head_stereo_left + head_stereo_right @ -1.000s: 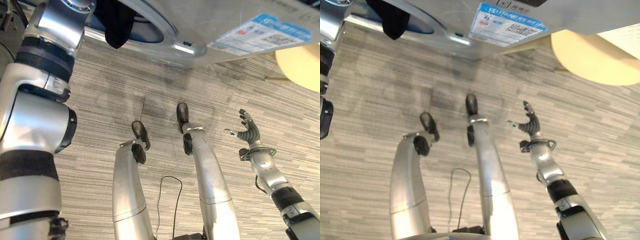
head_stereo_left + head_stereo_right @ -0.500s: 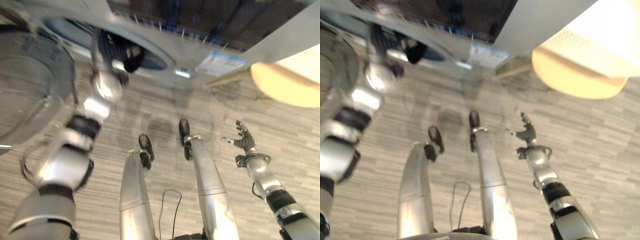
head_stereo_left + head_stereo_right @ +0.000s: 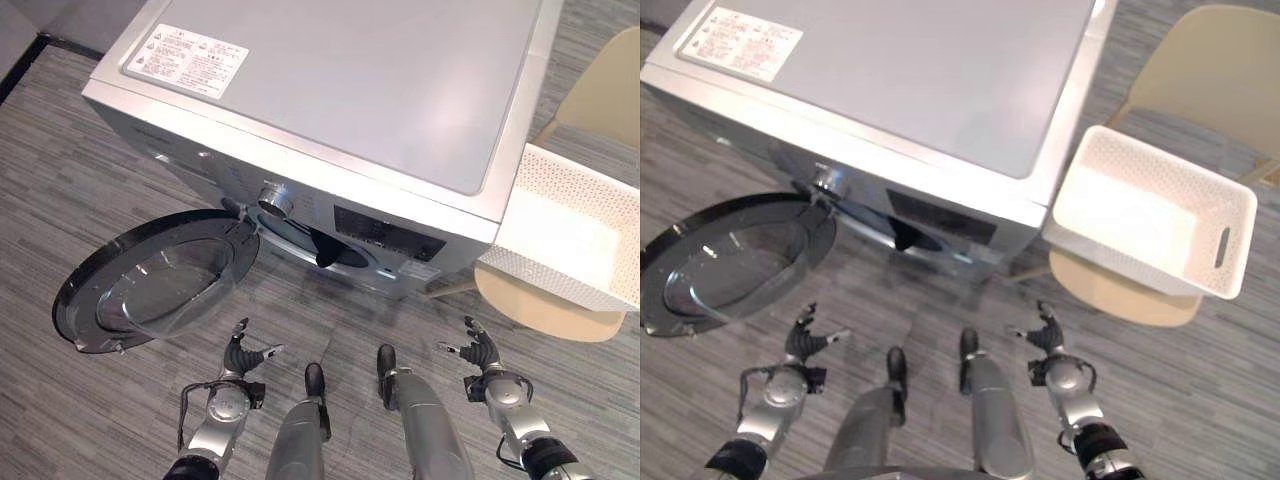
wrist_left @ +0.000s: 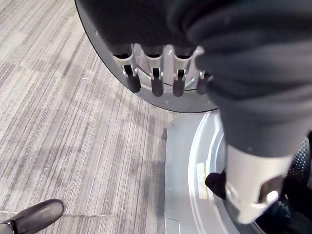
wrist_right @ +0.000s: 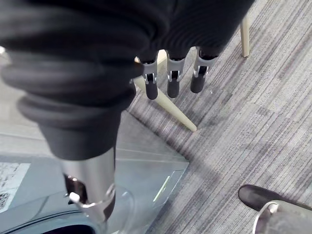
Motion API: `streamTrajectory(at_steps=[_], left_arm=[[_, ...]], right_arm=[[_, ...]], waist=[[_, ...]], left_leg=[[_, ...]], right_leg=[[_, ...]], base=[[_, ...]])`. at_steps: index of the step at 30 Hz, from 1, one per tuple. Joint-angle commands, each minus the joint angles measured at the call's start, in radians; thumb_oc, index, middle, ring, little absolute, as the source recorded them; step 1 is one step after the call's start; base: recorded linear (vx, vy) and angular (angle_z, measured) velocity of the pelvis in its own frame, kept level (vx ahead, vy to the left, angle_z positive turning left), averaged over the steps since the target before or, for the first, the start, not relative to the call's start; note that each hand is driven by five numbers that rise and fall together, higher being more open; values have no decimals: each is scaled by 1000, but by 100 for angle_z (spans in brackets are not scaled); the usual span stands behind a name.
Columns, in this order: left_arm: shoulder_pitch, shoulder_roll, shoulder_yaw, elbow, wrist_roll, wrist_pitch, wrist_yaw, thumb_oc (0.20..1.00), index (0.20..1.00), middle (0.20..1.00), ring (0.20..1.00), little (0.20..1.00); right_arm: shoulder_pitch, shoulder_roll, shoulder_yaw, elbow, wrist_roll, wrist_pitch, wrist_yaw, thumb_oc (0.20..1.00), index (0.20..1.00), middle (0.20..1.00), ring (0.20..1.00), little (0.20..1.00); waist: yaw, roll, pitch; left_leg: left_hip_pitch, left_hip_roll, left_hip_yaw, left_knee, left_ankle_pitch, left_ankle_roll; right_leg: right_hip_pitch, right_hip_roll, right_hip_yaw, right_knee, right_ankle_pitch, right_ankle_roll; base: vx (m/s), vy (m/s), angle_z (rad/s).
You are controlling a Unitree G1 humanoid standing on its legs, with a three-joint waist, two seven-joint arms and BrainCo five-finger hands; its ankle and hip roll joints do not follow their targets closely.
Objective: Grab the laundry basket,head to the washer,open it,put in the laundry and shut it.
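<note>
Fingers of the left hand (image 3: pixel 238 352) and right hand (image 3: pixel 482 353) hang relaxed, empty; dark laundry (image 3: pixel 328 250) sits inside the washer (image 3: pixel 350 100), whose light, rigid door (image 3: pixel 150 278), hanging open, should swing shut from its rim.

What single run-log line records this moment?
washer door: open | laundry basket: on chair | left hand: open, empty | right hand: open, empty

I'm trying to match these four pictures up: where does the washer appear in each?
Left eye view: washer across the upper middle, door open.
Right eye view: upper left and middle.
Left wrist view: its grey front close up, beside the thumb.
Right wrist view: a grey corner beside the thumb.
Shared landmark: the striped grey carpet.
</note>
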Motion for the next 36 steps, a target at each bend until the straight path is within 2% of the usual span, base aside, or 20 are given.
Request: streamTrajectory(at_steps=[1, 4, 5, 6, 9, 10, 11, 12, 14, 15, 19, 21, 23, 25, 26, 30, 32, 33, 36], left_arm=[[28, -8, -11, 67, 31, -1, -18, 1000, 1000, 1000, 1000, 1000], [36, -17, -29, 102, 66, 5, -29, 1000, 1000, 1000, 1000, 1000], [37, -17, -29, 102, 66, 5, -29, 1000, 1000, 1000, 1000, 1000], [32, -23, -38, 137, 86, 3, -22, 1000, 1000, 1000, 1000, 1000], [16, -18, -44, 152, 90, 2, -4, 1000, 1000, 1000, 1000, 1000], [2, -12, -47, 159, 92, 3, -1, 1000, 1000, 1000, 1000, 1000], [-26, 5, -52, 156, 104, 0, 16, 1000, 1000, 1000, 1000, 1000], [-38, 7, -48, 143, 98, -5, 29, 1000, 1000, 1000, 1000, 1000], [-38, 5, -44, 138, 89, -4, 34, 1000, 1000, 1000, 1000, 1000], [-46, 3, -39, 136, 78, -8, 40, 1000, 1000, 1000, 1000, 1000], [-26, -14, -10, 99, 32, -15, 54, 1000, 1000, 1000, 1000, 1000], [-14, -30, -4, 65, 10, -12, 58, 1000, 1000, 1000, 1000, 1000], [-17, -50, -13, 22, -12, -18, 51, 1000, 1000, 1000, 1000, 1000], [-7, -51, -12, 6, -10, -21, 48, 1000, 1000, 1000, 1000, 1000], [10, -39, -16, -48, 13, -23, 46, 1000, 1000, 1000, 1000, 1000], [13, -8, -7, -112, 53, -19, 54, 1000, 1000, 1000, 1000, 1000], [-5, 71, 5, -151, 186, 2, 91, 1000, 1000, 1000, 1000, 1000], [-4, 72, 6, -152, 187, 2, 90, 1000, 1000, 1000, 1000, 1000], [-68, 182, 30, -146, 300, 28, 112, 1000, 1000, 1000, 1000, 1000]], right_arm=[[58, -14, -19, 70, -27, 7, 5, 1000, 1000, 1000, 1000, 1000], [60, -7, -36, 125, -33, 14, 12, 1000, 1000, 1000, 1000, 1000], [60, -7, -36, 125, -33, 14, 12, 1000, 1000, 1000, 1000, 1000], [60, 0, -39, 144, -37, 19, 9, 1000, 1000, 1000, 1000, 1000], [53, 7, -30, 150, -38, 25, 6, 1000, 1000, 1000, 1000, 1000], [53, 7, -26, 156, -35, 28, 7, 1000, 1000, 1000, 1000, 1000], [49, 17, -20, 169, -26, 26, 4, 1000, 1000, 1000, 1000, 1000], [49, 25, -18, 185, -31, 20, -2, 1000, 1000, 1000, 1000, 1000], [53, 29, -20, 185, -35, 23, -2, 1000, 1000, 1000, 1000, 1000], [56, 31, -25, 186, -33, 22, -8, 1000, 1000, 1000, 1000, 1000], [40, 25, -20, 209, -34, 28, -19, 1000, 1000, 1000, 1000, 1000], [45, 15, -22, 204, -36, 27, -24, 1000, 1000, 1000, 1000, 1000], [41, 4, -35, 238, -34, 35, -38, 1000, 1000, 1000, 1000, 1000], [41, 7, -38, 248, -35, 36, -40, 1000, 1000, 1000, 1000, 1000], [44, 6, -35, 257, -47, 39, -37, 1000, 1000, 1000, 1000, 1000], [42, -3, -45, 261, -62, 39, -39, 1000, 1000, 1000, 1000, 1000], [59, -14, -60, 243, -63, 30, -35, 1000, 1000, 1000, 1000, 1000], [59, -14, -60, 242, -63, 30, -35, 1000, 1000, 1000, 1000, 1000], [75, -31, -71, 225, -60, 24, -19, 1000, 1000, 1000, 1000, 1000]], waist=[[-4, -16, -53], [-17, -10, -106], [-16, -10, -104], [-17, -18, -120], [-19, -22, -113], [-22, -20, -109], [-20, -9, -100], [1, -4, -114], [10, -1, -122], [21, -6, -136], [47, -9, -146], [56, -6, -128], [57, -6, -102], [53, -6, -107], [57, -1, -118], [53, 1, -139], [48, -3, -161], [49, -4, -159], [37, -6, -171]], left_leg=[[-11, -46, -65, -15, 27, 11], [66, -44, -38, -105, 22, 19], [70, -44, -37, -107, 23, 19], [103, -62, -36, -147, 18, 29], [105, -63, -13, -169, 31, 40], [92, -62, -16, -169, 41, 45], [76, -51, 1, -176, 63, 53], [78, -44, 17, -213, 91, 49], [89, -37, 21, -240, 104, 41], [95, -41, 23, -260, 113, 36], [73, -28, 14, -264, 142, 19], [43, -24, 4, -234, 157, 9], [-11, -54, -10, -147, 142, 12], [7, -60, -8, -149, 119, 18], [21, -86, -52, -145, 103, 26], [50, -91, -49, -150, 83, 33], [83, -86, -35, -163, 73, 38], [87, -87, -34, -164, 73, 38], [106, -84, -25, -179, 65, 37]], right_leg=[[247, -27, 9, -330, 25, 104], [300, -43, 10, -404, 60, 127], [303, -43, 12, -406, 61, 127], [314, -54, 26, -439, 94, 150], [271, -54, 63, -411, 130, 173], [258, -44, 88, -389, 124, 177], [240, -10, 134, -316, 89, 180], [293, -14, 99, -305, 55, 169], [297, -18, 81, -312, 56, 167], [331, -30, 63, -363, 54, 167], [354, -19, 61, -471, 57, 148], [354, -14, 42, -472, 49, 135], [331, -20, 10, -440, 39, 119], [326, -22, 0, -435, 42, 121], [328, -14, -1, -436, 47, 123], [364, -14, -12, -462, 48, 127], [398, -22, -17, -477, 47, 132], [401, -22, -17, -478, 47, 132], [412, -28, -16, -479, 46, 138]], base=[[125, 102, -17], [144, 138, -3], [78, 201, -5], [14, 184, -13], [-83, 117, -58], [-316, 111, -70], [-323, 38, -49], [-253, 19, -46], [-75, -68, -33], [-43, -161, -35], [-118, -182, -17], [-153, -153, -4], [-221, -117, 52], [-84, -44, 77], [-9, -8, 51], [70, 43, 8], [158, 95, 12], [134, 74, 0], [107, 90, -2]])
